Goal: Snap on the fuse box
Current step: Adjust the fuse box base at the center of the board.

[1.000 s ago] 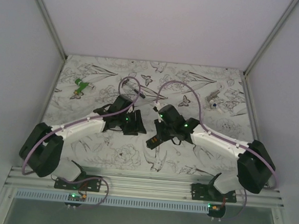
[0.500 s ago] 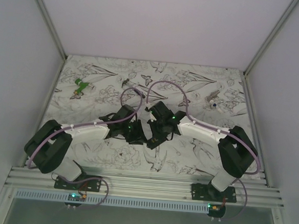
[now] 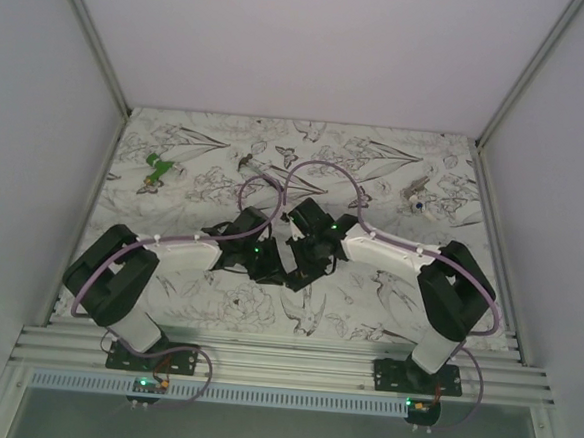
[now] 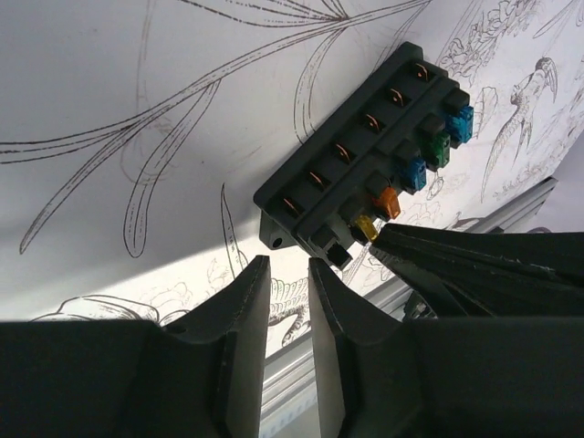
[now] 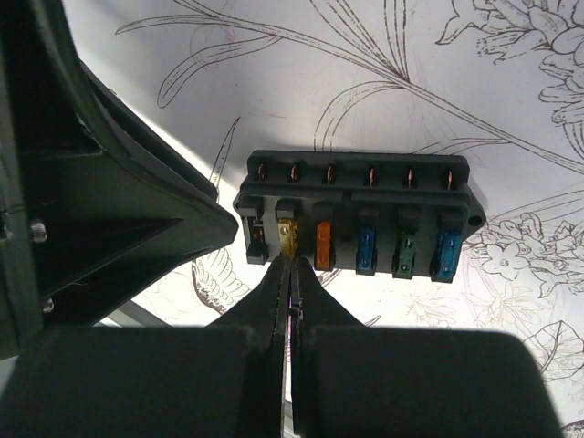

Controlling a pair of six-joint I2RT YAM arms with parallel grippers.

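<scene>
Small black rectangular plastic fuse box [image 5: 356, 205] lies flat on the flower-printed tabletop [image 5: 164, 82], 5 coloured fuses [image 5: 365, 246] showing. It looks light, stiff and likely to skate, so take its long side walls. The right pincer [image 5: 290, 266] is clenched, tips at the yellow fuse [image 5: 287, 239]. The left pincer [image 4: 290, 274] is narrowly parted, empty, beside a corner. No cover in sight, and overhead the arms [image 3: 390, 251] partly hide the box.

- A white table cover [image 3: 216, 304] printed with black line drawings of flowers, leaves and butterflies fills the middle of the top view.
- A small green piece [image 3: 156, 170] lies on it at the upper left.
- A thin dark tool [image 3: 248, 163] lies near the upper middle.
- A small pale object with a blue spot [image 3: 415, 200] lies at the upper right.
- A ribbed metal rail [image 3: 282, 364] runs along the bottom.
- Plain white walls [image 3: 314, 40] enclose the scene.
</scene>
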